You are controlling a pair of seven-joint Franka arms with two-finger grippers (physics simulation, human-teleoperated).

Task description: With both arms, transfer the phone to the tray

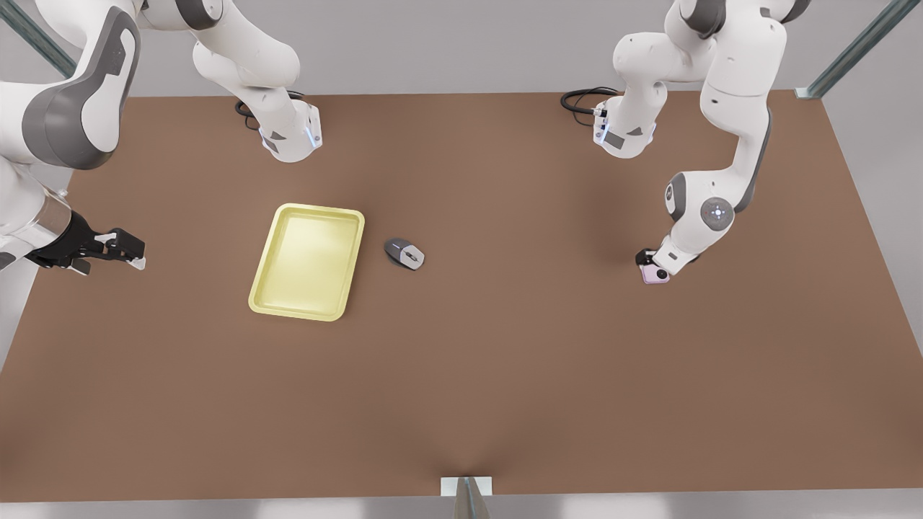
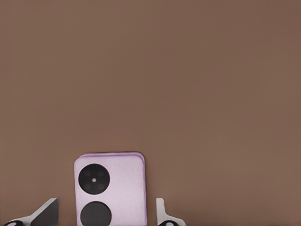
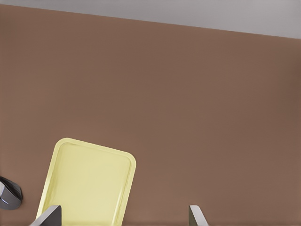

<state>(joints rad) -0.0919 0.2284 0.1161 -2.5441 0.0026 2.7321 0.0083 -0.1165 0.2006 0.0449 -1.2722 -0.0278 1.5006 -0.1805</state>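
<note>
phone: small pale pink slab phone (image 2: 110, 190) looked stiff, slick – best pinched by its side edges
left gripper (image 2: 106, 214): fingers spread wide, straddling it
right gripper (image 3: 120, 217): spread wide too, holding nothing, waiting near the pale yellow tray (image 3: 87, 181)

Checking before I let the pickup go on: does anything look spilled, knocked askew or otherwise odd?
Nothing stands out. The phone lies flat between the left gripper's open fingers; the tray sits flat and bare, a mouse beside it. The right gripper waits open beyond the tray.

The pale pink phone (image 1: 655, 274), squarish with two black round lenses, lies flat on the table, well apart from the tray (image 1: 307, 261), toward the front view's right. The tray is pale yellow, shallow, rectangular and empty.
</note>
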